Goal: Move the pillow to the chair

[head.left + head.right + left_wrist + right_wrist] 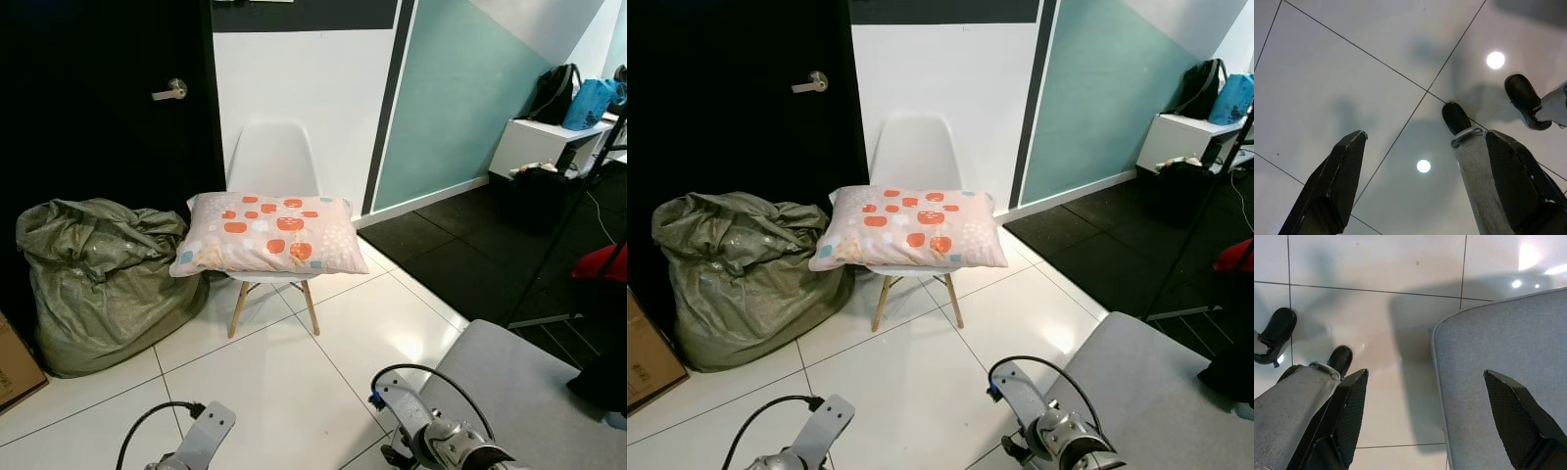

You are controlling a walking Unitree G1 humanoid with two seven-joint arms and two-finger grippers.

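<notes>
The pillow (268, 235) lies flat on the white chair (273, 157) by the far wall, while the left gripper (1415, 171) and right gripper (1422, 416) hang wide open, empty, over the floor (284, 382).

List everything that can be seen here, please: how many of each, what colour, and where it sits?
pillow: one, pink with orange and white spots, lying flat on the chair seat.
chair: one, white with wooden legs, against the white wall.
sack: one, olive green, slumped on the floor to the left of the chair.
door: one, black with a silver handle, behind the sack.
cardboard box: one, brown, at the far left edge.
grey cushion: one, by the robot's right side.
white shelf: one, far right, bags on top.
floor: white tiles, black matting on the right.
left gripper: open, pointing at the floor.
right gripper: open, over the grey cushion's edge.
</notes>
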